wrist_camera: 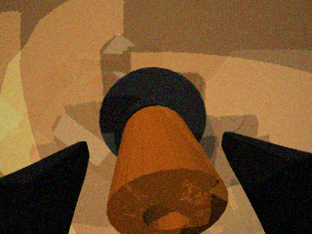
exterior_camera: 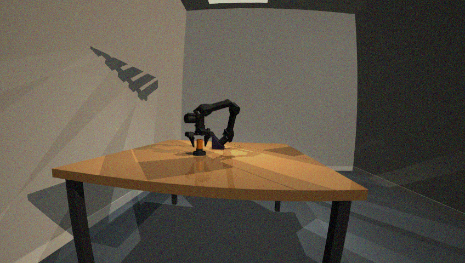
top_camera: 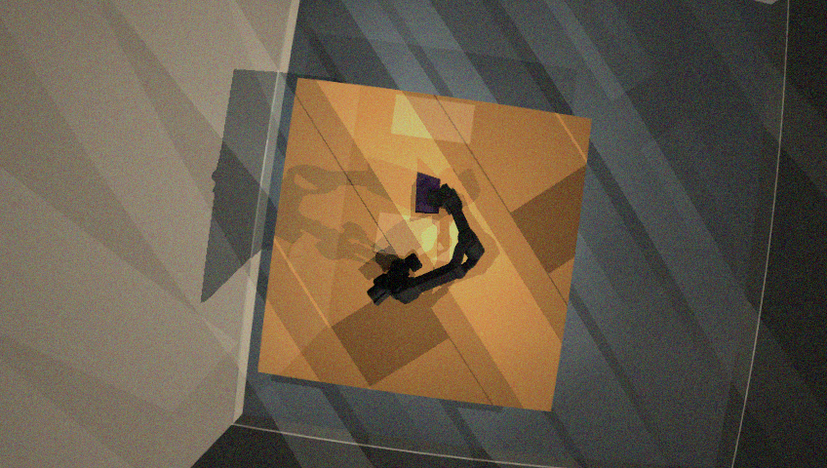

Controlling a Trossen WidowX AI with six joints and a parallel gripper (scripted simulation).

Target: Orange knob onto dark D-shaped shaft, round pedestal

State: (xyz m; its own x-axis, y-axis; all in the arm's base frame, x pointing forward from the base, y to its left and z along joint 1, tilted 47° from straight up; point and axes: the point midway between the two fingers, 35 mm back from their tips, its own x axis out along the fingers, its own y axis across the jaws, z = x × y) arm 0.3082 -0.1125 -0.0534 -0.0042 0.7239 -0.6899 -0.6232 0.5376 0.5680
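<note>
Wooden and warm orange under slanting bands of shade, the table (top_camera: pixel 498 359) (exterior_camera: pixel 208 190) (wrist_camera: pixel 263 68) stands on dark legs near a pale wall (top_camera: pixel 116 174) (exterior_camera: pixel 65 130), which rises at the left of the exterior view.

Going left to right in that view, one finger of the black hand (exterior_camera: pixel 199 145) (wrist_camera: pixel 155 146) comes first, to the left of the orange knob (exterior_camera: pixel 199 144) (wrist_camera: pixel 161 156). Next is the knob itself, upright on the round dark pedestal (exterior_camera: pixel 199 152) (wrist_camera: pixel 153 88), with no gap that I can make out between the two. The other finger stands to the knob's right, and farther right the black arm (top_camera: pixel 432 279) (exterior_camera: pixel 232 120) bends down to its purple mount (top_camera: pixel 426 200) (exterior_camera: pixel 216 143).

The hand is spread wide, and the wrist view shows table on both sides between fingers and knob, so nothing is pinched. The knob looks seated and the job all but finished, though the flat inside is hidden and I would not swear to the last bit of depth.

To do the letting go well, the hand should rise straight up, slowly, keeping both fingers evenly apart from the knob and not twisting, since a sideways brush could tilt or lift it. If the knob proved proud of the pedestal, a square press from above would suit.
</note>
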